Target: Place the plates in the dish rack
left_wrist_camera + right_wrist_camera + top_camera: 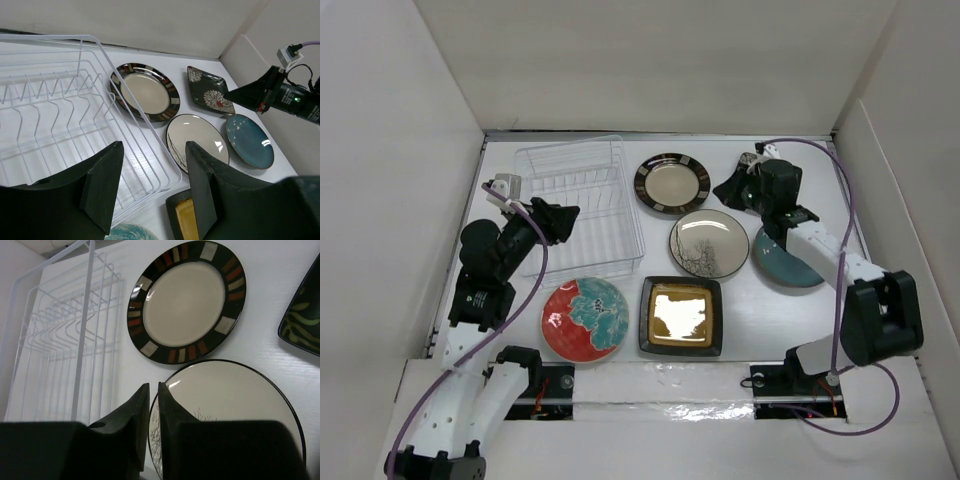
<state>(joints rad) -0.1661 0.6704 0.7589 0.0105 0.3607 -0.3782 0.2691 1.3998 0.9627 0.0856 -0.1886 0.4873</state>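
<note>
The clear dish rack (pixel 580 205) stands empty at the back left. The plates lie flat on the table: dark-rimmed cream (pixel 672 183), branch-pattern cream (pixel 709 243), teal (pixel 785 258), red with teal flowers (pixel 585 318) and square black-gold (pixel 681 316). The square dark floral plate (pixel 210 90) lies at the back right. My left gripper (pixel 154 147) is open and empty, above the rack. My right gripper (pixel 153 386) is shut and empty, hovering over the floral plate and pointing toward the branch plate's (pixel 230 405) left rim.
White walls (pixel 400 150) enclose the table on three sides. The right arm (pixel 840 260) passes over the teal plate. The rack's thin wire dividers (pixel 55 95) stand upright inside it.
</note>
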